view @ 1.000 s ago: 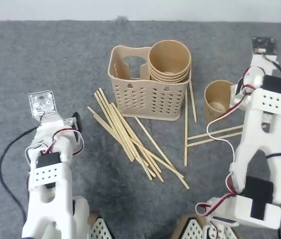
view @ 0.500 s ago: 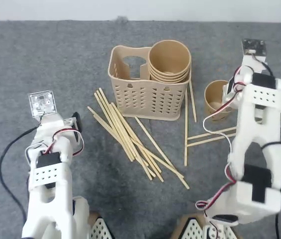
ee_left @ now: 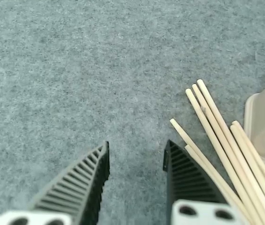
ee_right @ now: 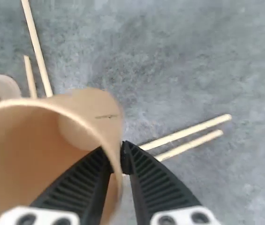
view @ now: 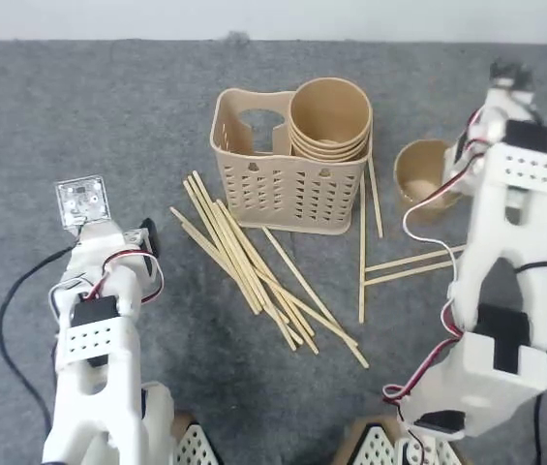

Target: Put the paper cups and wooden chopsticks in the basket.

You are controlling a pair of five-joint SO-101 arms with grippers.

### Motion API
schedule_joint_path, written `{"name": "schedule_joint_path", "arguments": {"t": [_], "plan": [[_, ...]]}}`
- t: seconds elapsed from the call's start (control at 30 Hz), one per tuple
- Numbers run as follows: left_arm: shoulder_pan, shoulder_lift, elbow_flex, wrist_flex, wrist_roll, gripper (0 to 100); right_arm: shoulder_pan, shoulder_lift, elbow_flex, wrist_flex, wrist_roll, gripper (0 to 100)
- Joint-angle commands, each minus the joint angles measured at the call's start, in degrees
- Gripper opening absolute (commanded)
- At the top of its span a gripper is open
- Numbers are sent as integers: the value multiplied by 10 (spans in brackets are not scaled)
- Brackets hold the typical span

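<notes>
Readable text: none can be made out.
Paper cup point(ee_right: 43, 150): one small dark mark on its outer wall, too blurred to read.

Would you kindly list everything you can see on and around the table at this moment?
basket: one, tan, perforated, at the table's middle back.
stacked paper cups: several, tan, nested in the basket's right compartment.
loose paper cup: one, tan, right of the basket.
chopsticks: many, pale wood, count unclear; a heap in front of the basket, two along its right side, two crosswise near the right arm.
table cover: one, grey, carpet-like.
left gripper: black, open, over bare cover beside chopstick ends.
right gripper: black, shut on the loose paper cup's wall.
left arm, right arm: white.
</notes>
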Motion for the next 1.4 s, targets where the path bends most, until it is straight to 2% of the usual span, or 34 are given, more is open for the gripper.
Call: {"name": "schedule_joint_path", "arguments": {"t": [0.0, 0.2, 0.3, 0.43, 0.57, 0.73, 0.97, 1.23, 1.3, 1.37], "plan": [[1, -12, -4, -12, 4, 181, 6, -58, -158, 95, -18, 6], [1, -12, -4, -12, 4, 181, -3, -58, -426, 175, -76, 6], [1, -12, -4, -12, 4, 181, -38, -60, -515, 182, -89, 6], [1, -12, -4, -12, 4, 181, -124, -64, -564, 182, -89, 6], [1, -12, -4, -12, 4, 181, -201, -59, -568, 186, -89, 6], [1, -12, -4, -12, 4, 181, -250, -64, -512, 189, -88, 6], [1, -12, -4, -12, 4, 181, -242, -59, -411, 186, -88, 6], [1, -12, -4, -12, 4, 181, -236, -43, -389, 187, -83, 7], [1, -12, -4, -12, 4, 181, -237, -28, -382, 188, -83, 46], [1, -12, -4, -12, 4, 181, -237, -15, -379, 187, -87, 129]]}}
